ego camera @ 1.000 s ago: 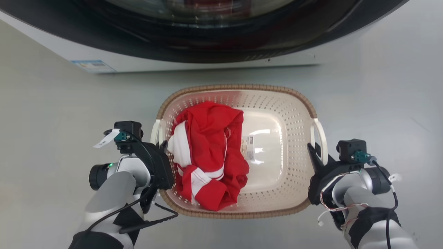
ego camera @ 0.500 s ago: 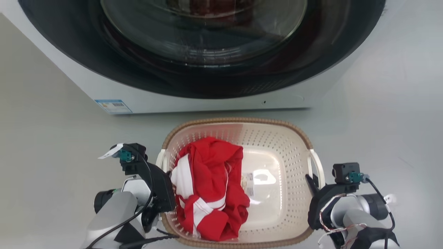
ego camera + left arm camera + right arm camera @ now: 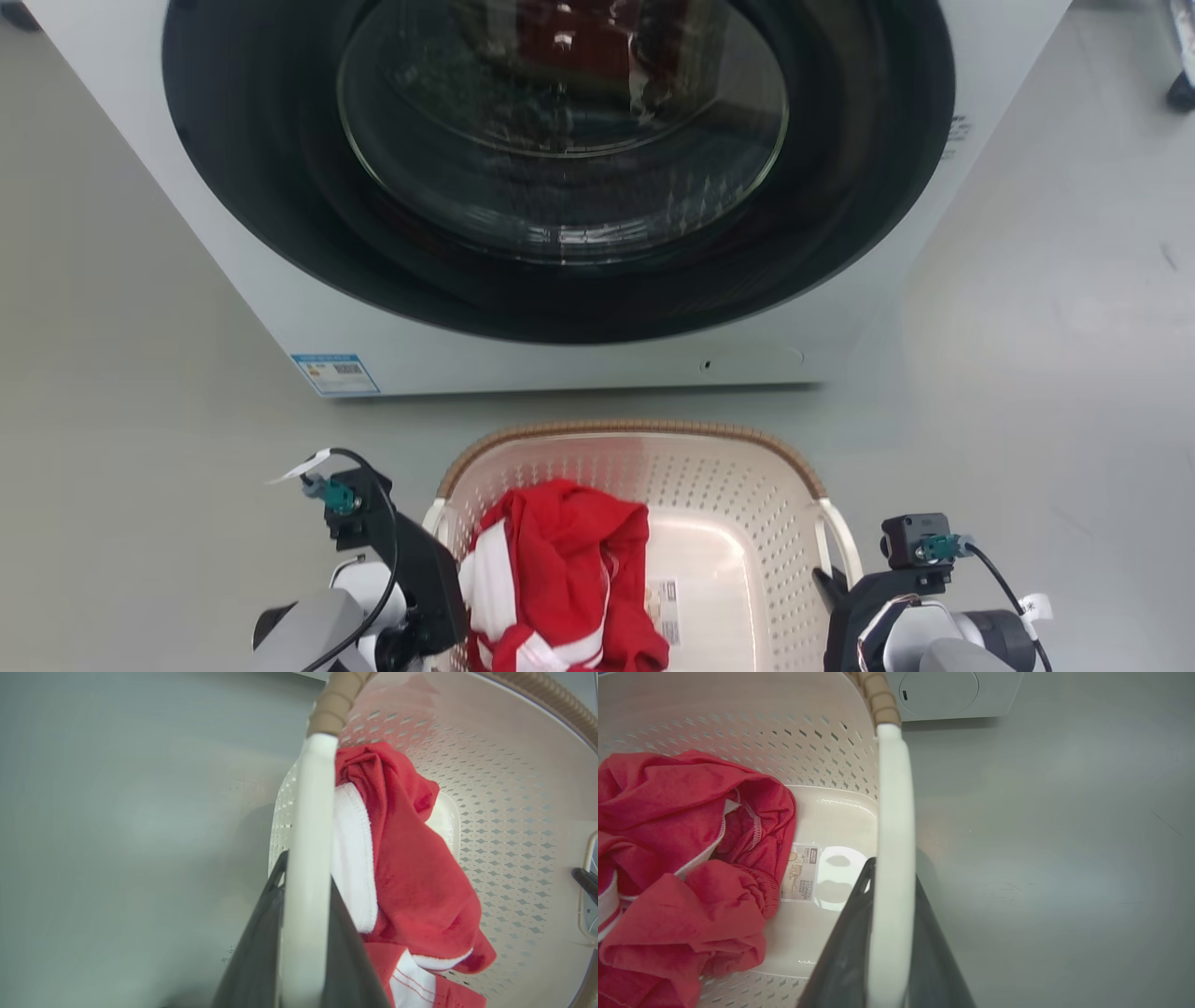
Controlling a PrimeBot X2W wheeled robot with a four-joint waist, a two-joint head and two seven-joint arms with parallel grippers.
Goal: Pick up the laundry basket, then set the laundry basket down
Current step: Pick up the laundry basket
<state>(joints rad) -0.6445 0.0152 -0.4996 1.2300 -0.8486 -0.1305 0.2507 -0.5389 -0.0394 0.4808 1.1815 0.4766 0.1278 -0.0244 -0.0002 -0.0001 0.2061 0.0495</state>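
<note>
**A:** So, what has the left gripper (image 3: 306, 872) got?

**B:** Its two dark fingers are pressed onto the left handle (image 3: 310, 812) of the laundry basket (image 3: 738, 485), one on each side of the white loop, pinching it. Just past the fingertips the loop meets the brown woven rim (image 3: 334, 704).

**A:** And the right gripper (image 3: 894, 870)?

**B:** Likewise, it is clamped on the right handle (image 3: 894, 788), with one finger on the basket side and one on the floor side.

**A:** Where is the basket, then?

**B:** Between the two grippers, with its perforated walls running on ahead of both sets of fingertips. Whether its bottom touches the grey floor (image 3: 1027, 327), I cannot tell.

**A:** Anything in it?

**B:** A crumpled red and white garment (image 3: 560, 569) lies just inward of the left gripper, close beside that handle. From the right gripper it is across the basket. The smooth bottom and its label (image 3: 801, 872) lie between that gripper and the cloth.

**A:** What lies ahead of the fingers?

**B:** A white washing machine (image 3: 280, 308) stands beyond the basket's far rim, near it but apart. Its round dark door (image 3: 560, 131) faces both grippers. A small blue sticker (image 3: 334, 373) sits on its lower corner, on the left gripper's side.
</note>
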